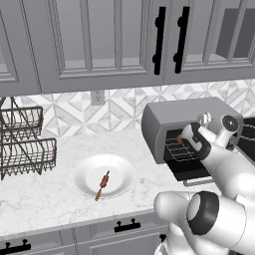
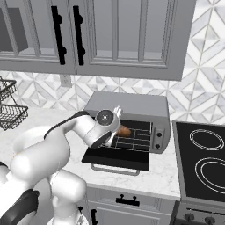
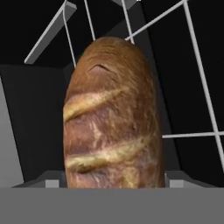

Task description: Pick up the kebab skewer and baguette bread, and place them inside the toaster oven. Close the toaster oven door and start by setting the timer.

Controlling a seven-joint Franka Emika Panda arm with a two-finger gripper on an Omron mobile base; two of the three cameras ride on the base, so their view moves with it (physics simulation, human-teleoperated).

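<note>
The baguette bread (image 3: 111, 118) stands close in front of the hand camera, between the two fingertips, with my gripper (image 3: 114, 183) shut on its sides. The hand reaches into the open toaster oven (image 1: 169, 117), just above its wire rack (image 2: 136, 134), and the golden loaf (image 2: 124, 131) shows at the gripper (image 2: 118, 127). The toaster oven door (image 2: 116, 158) is folded down flat in front of the grey box. The kebab skewer (image 1: 103, 183) lies on a white plate (image 1: 84, 172) on the counter, left of the oven and away from the hand.
A black wire dish rack (image 1: 25, 144) stands at the counter's left end. A black cooktop (image 2: 206, 154) lies right of the oven. Grey wall cabinets (image 1: 99, 40) hang above. The control strip (image 2: 159, 134) is on the oven's right side.
</note>
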